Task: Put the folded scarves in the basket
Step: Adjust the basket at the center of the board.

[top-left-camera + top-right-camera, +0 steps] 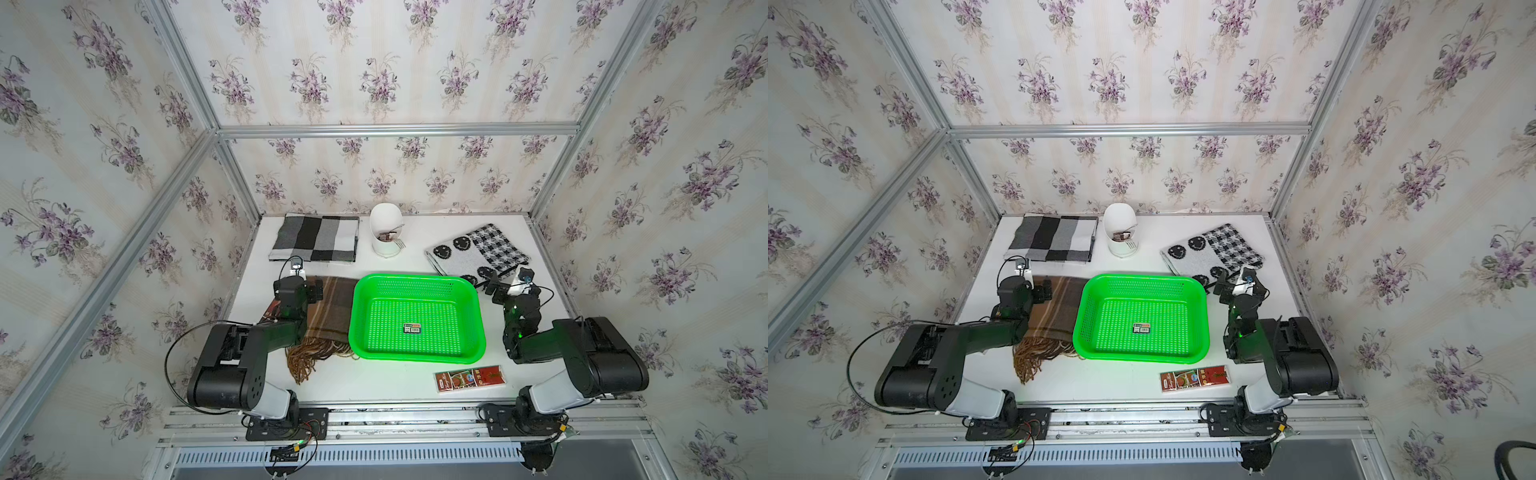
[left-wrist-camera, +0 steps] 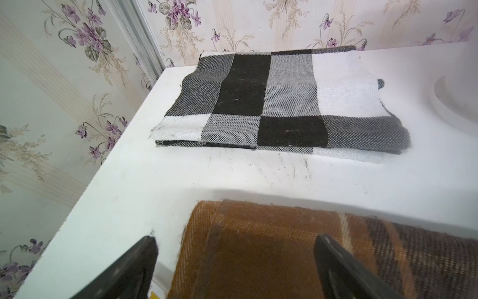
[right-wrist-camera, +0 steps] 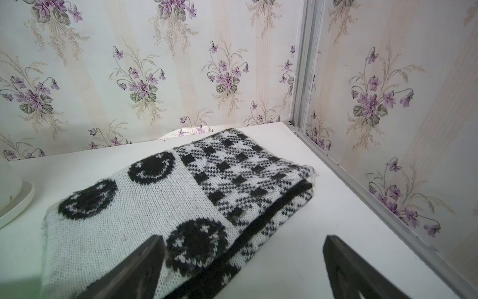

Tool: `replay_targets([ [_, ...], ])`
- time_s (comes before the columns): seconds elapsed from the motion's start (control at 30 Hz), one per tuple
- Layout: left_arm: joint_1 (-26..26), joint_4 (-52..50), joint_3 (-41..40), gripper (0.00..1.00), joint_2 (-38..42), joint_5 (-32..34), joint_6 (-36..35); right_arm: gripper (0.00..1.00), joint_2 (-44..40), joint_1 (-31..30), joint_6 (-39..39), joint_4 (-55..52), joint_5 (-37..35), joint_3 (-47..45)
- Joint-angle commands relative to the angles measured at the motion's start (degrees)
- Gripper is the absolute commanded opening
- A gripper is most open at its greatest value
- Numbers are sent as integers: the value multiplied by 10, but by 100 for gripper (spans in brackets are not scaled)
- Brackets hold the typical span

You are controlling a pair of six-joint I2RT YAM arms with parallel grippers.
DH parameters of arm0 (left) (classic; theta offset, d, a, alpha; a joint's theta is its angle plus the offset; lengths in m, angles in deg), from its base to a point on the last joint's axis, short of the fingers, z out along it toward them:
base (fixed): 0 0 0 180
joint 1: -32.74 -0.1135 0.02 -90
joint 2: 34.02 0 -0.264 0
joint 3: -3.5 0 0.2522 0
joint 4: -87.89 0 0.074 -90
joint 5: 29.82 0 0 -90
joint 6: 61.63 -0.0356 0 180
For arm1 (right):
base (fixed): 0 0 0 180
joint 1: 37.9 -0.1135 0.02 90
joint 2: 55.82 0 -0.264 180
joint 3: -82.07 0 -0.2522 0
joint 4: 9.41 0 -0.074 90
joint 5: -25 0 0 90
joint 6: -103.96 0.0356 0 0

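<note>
The green perforated basket (image 1: pixel 415 277) (image 1: pixel 1144 277) stands mid-table with only a barcode sticker inside. To its left lies a folded brown plaid scarf (image 1: pixel 332 307) (image 1: pixel 1059 316) (image 2: pixel 258 253) with fringe toward the front. My left gripper (image 1: pixel 316 289) (image 1: pixel 1044 291) (image 2: pixel 236 239) hangs open over the scarf's far end, holding nothing. One finger is above the cloth and one is beyond its edge. A folded black-and-white smiley scarf (image 1: pixel 478 249) (image 1: pixel 1214 249) (image 3: pixel 181 207) lies at the back right. My right gripper (image 1: pixel 492 282) (image 1: pixel 1221 280) (image 3: pixel 244 238) is open over its near edge, empty.
A third folded scarf, grey, black and white check (image 1: pixel 316 239) (image 1: pixel 1054 239) (image 2: pixel 271 103), lies at the back left. A white utensil holder (image 1: pixel 386 232) (image 1: pixel 1120 232) stands at the back middle. A red packet (image 1: pixel 469 378) (image 1: pixel 1196 377) lies in front of the basket. Papered walls close three sides.
</note>
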Motion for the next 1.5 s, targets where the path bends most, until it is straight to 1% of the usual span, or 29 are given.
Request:
replay_targets([
  [0.0,0,4,1,99,1,-1,-2,100,-2,-1,4,7,-4,1],
  [0.83,0,4,1,99,1,0,-4,100,-2,-1,4,8,-4,0],
  [0.9,0,6,0,99,3,0,-4,100,-15,-2,4,4,-15,0],
  [0.93,1,-2,6,99,9,-5,-8,100,-31,-2,9,-35,-14,4],
  [0.97,4,-42,24,99,23,-9,-14,100,-38,-4,3,-27,-21,2],
  [1.0,10,-99,48,99,37,1,-15,100,-55,-10,2,-42,-40,3],
  [1.03,14,-191,92,99,52,23,1,100,-79,-18,0,-67,-60,7],
  [1.07,14,-268,131,99,66,28,18,100,-105,-23,-1,-96,-74,13],
  [1.1,16,-310,156,99,69,20,22,100,-129,-27,-1,-130,-90,23],
  [1.17,26,-371,198,99,85,27,32,100,-190,-34,3,-216,-106,58],
  [1.2,32,-385,210,99,96,29,33,100,-219,-36,11,-262,-107,80],
  [1.27,44,-418,240,99,127,33,34,100,-271,-35,42,-383,-92,156],
  [1.3,50,-434,258,99,140,33,36,100,-282,-35,71,-447,-81,198],
  [1.33,56,-455,281,99,150,35,42,100,-283,-34,125,-526,-66,256],
  [1.37,56,-489,310,99,153,37,74,100,-273,-34,193,-610,-52,311],
  [1.4,54,-547,344,99,150,36,122,100,-260,-34,259,-668,-48,347],
  [1.43,51,-624,385,99,143,36,199,100,-243,-32,337,-723,-35,375],
  [1.47,41,-679,409,99,138,8,253,97,-228,-18,361,-739,29,390],
])
